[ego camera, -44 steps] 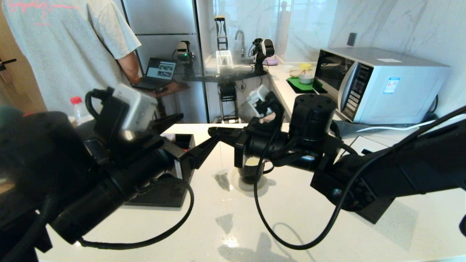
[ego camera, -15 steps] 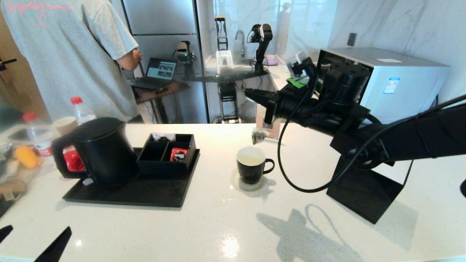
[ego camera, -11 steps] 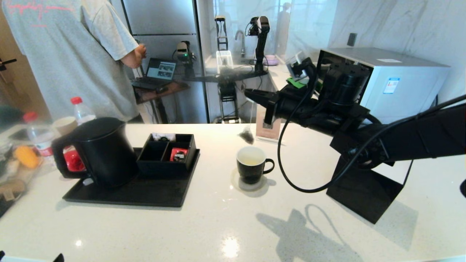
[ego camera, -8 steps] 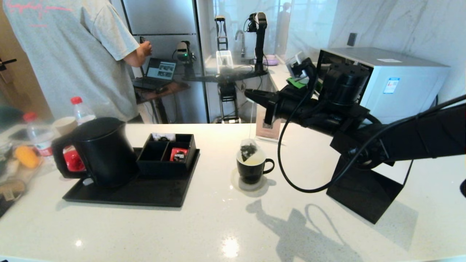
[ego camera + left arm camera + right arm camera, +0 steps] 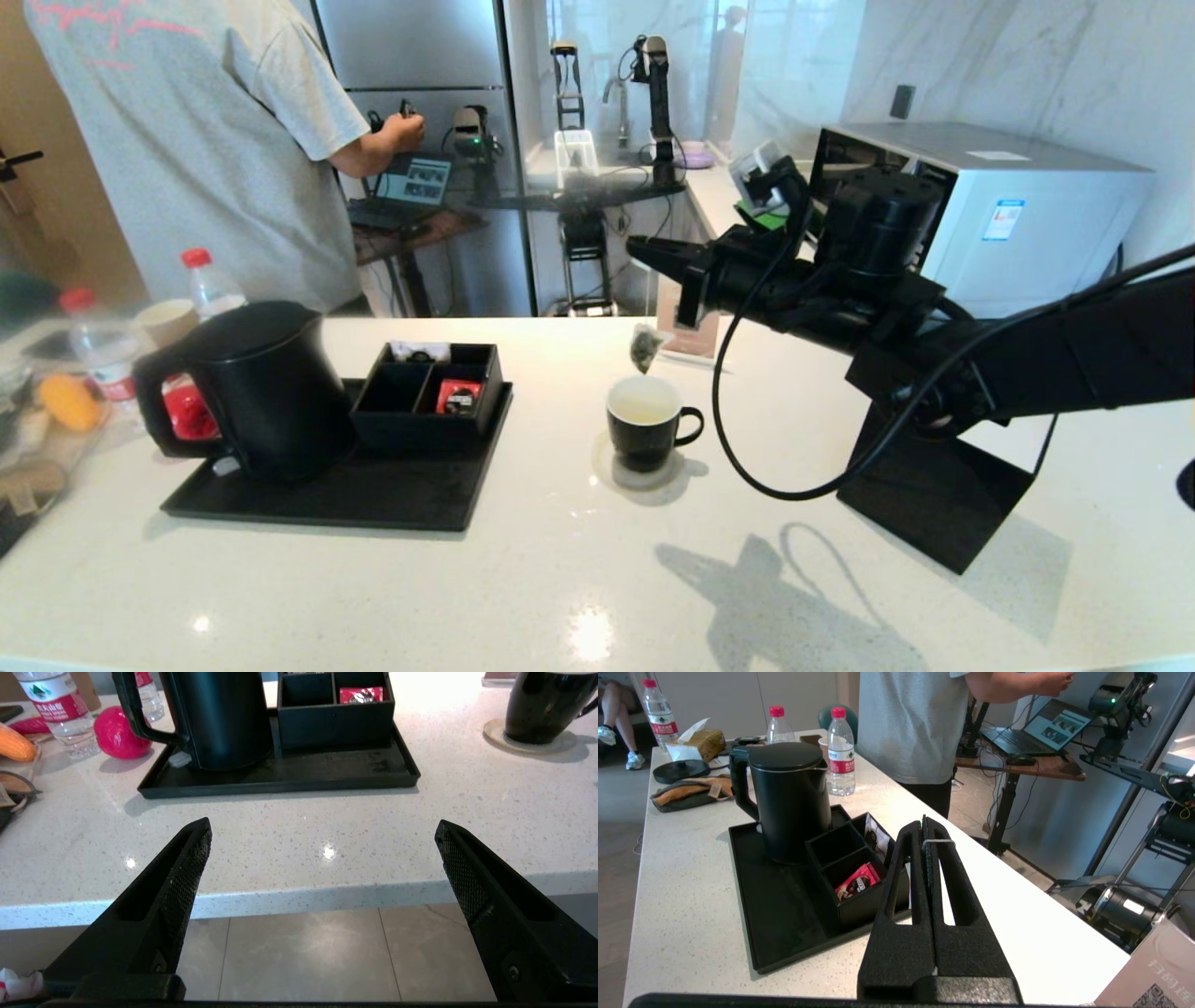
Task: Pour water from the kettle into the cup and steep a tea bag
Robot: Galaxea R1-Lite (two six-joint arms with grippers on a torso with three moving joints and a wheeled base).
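Note:
The black cup stands on a pale coaster at mid-counter and holds faintly yellowish water. Hanging on its thin string just above the far rim is the tea bag. My right gripper is high over the cup, shut on the string, which loops across one finger. The kettle stands lidded on the black tray, left of the cup, and also shows in the right wrist view. My left gripper is open and empty, low at the counter's front edge, out of the head view.
The black tray also carries a divided box with a red packet. Bottles, a paper cup and clutter sit far left. A microwave and black stand are to the right. A person stands at back left.
The tea bag, half a second ago low at the cup's rim, now hangs higher, clear of it. My left arm has withdrawn from the head view. The person's arm has moved.

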